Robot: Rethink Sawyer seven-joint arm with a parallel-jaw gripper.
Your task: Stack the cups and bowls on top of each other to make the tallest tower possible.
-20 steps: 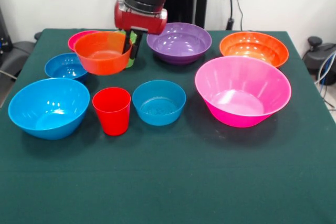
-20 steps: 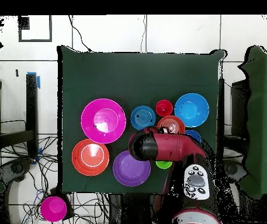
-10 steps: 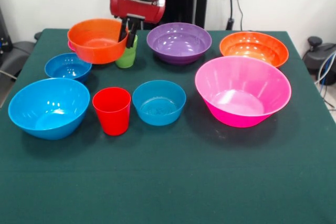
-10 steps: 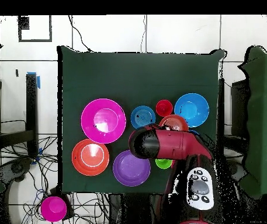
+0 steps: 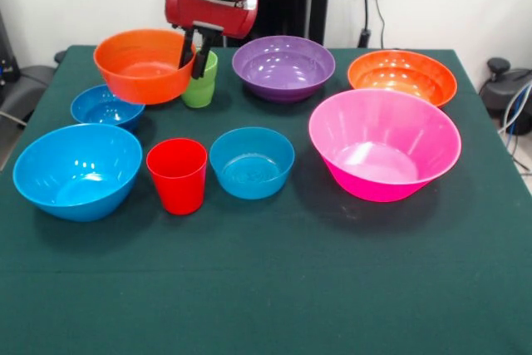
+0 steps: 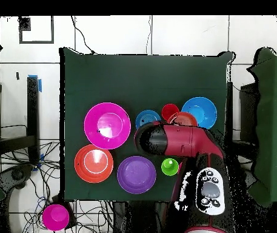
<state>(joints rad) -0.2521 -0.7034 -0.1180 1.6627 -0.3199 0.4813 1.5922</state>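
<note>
My gripper (image 5: 194, 54) is shut on the right rim of an orange bowl (image 5: 141, 64) and holds it in the air at the far left, above the small blue bowl (image 5: 104, 106). The light green cup (image 5: 199, 82) stands just right of it. The red cup (image 5: 177, 175), a mid-size blue bowl (image 5: 251, 162), the large light blue bowl (image 5: 77, 170), the purple bowl (image 5: 283, 66), the second orange bowl (image 5: 402, 77) and the huge pink bowl (image 5: 384, 143) each stand alone. No pile shows. The small magenta bowl is hidden. In the overhead view the arm (image 6: 180, 142) covers most of the held bowl (image 6: 183, 118).
The green table (image 5: 274, 288) has open cloth along its near side. In the overhead view a magenta round thing (image 6: 56, 216) lies off the table among cables.
The gripper has lifted the orange bowl higher and carried it left in the front view. The green cup now shows beside it, and the small magenta bowl is covered.
</note>
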